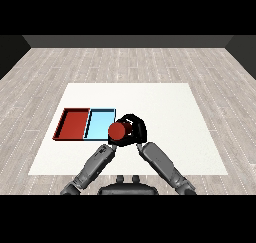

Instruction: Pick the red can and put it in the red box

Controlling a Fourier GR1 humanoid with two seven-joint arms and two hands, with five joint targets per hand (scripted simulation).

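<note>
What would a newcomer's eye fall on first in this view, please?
The round red can stands out first, held in the curled black right hand near the table's middle, by the light blue tray's right edge. Next comes the flat red tray, lying left of the blue one.

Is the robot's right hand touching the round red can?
Touching. In the head view the black right hand is curled round the round red can, holding it up near the edge of the light blue tray.
</note>
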